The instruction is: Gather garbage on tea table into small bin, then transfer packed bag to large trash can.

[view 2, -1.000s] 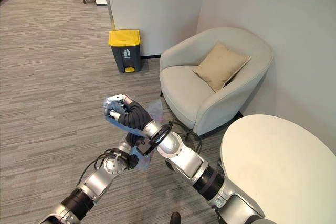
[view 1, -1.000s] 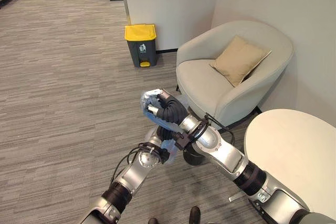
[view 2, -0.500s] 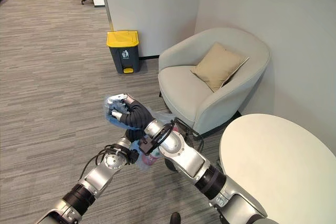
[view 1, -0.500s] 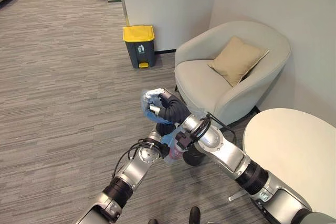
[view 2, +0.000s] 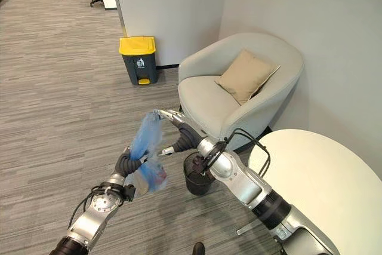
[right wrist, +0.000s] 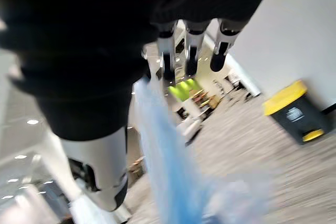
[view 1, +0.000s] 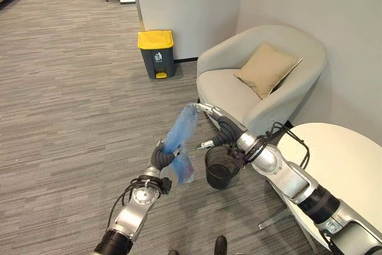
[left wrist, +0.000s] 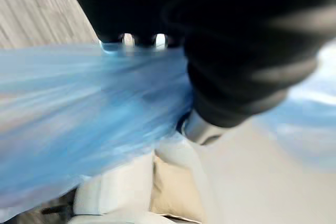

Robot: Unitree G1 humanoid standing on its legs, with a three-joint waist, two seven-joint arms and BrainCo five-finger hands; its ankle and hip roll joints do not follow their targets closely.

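A blue plastic bag (view 1: 181, 131) hangs over the carpet. Its packed lower part sits by my left hand (view 1: 160, 158), whose fingers are curled round its neck. The bag's loose top stretches up and right to the fingertips of my right hand (view 1: 224, 129). That hand's fingers (right wrist: 189, 51) are straight with the thumb held apart, and the blue strip (right wrist: 163, 150) runs beside them. The small black bin (view 1: 221, 171) stands on the floor just below my right hand. The large grey trash can with a yellow lid (view 1: 156, 53) stands against the far wall.
A light grey armchair (view 1: 239, 94) with a tan cushion (view 1: 267, 68) stands right of the trash can, close behind the small bin. A round white table (view 1: 340, 165) is at the right. Open carpet stretches left and towards the trash can.
My right hand was curled on the bag's top above my left hand; it has opened and drawn away to the right. The bag now hangs stretched between the two hands.
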